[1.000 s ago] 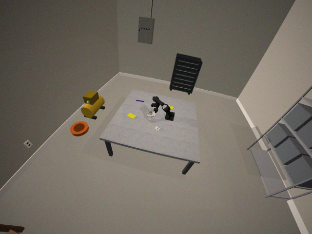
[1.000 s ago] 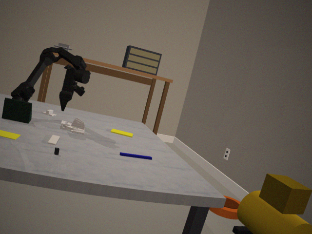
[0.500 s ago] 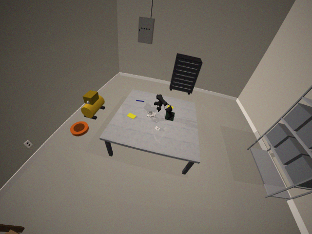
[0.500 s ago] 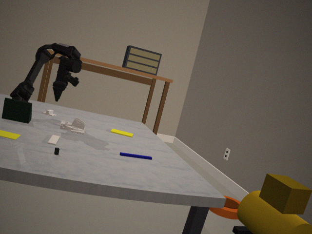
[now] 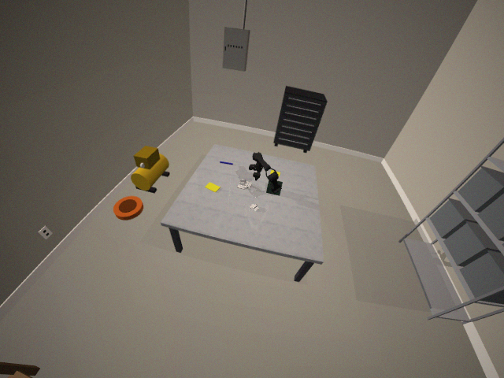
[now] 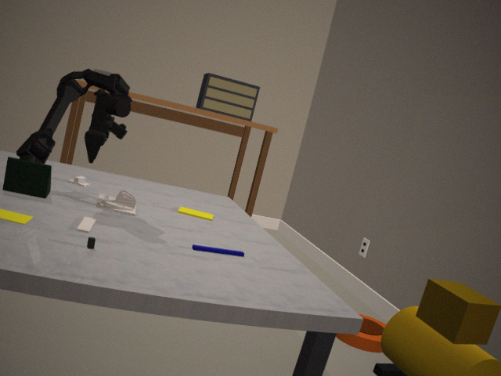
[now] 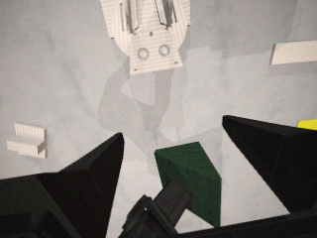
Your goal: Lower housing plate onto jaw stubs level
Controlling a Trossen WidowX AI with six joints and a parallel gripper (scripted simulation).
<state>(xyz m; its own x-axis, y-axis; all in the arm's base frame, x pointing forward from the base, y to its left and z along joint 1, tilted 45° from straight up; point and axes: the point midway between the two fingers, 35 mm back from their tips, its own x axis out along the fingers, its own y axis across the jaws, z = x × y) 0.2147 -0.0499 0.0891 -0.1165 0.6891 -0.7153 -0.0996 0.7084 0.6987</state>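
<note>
The white jaw assembly (image 5: 244,186) (image 6: 126,200) (image 7: 155,63) lies on the grey table. In the wrist view it is at the top, cut off by the frame edge, with two ring-shaped features near its lower end and slanted pieces above them. Ribbed curved parts stand up from it in the exterior view. I cannot tell the housing plate apart from the rest, nor whether it sits level and closed. My gripper (image 5: 256,178) (image 6: 91,161) (image 7: 172,128) is open and empty, high above the table and clear of the assembly, towards the arm's base.
A flat white piece (image 6: 86,224) (image 7: 297,53) and a small stepped white piece (image 5: 253,207) (image 6: 79,180) (image 7: 30,141) lie on either side. The dark green base block (image 6: 27,178) (image 7: 198,164), two yellow pads (image 5: 212,187) (image 6: 196,213), a blue rod (image 5: 226,163) (image 6: 218,250) and a black block (image 6: 91,243) are also there.
</note>
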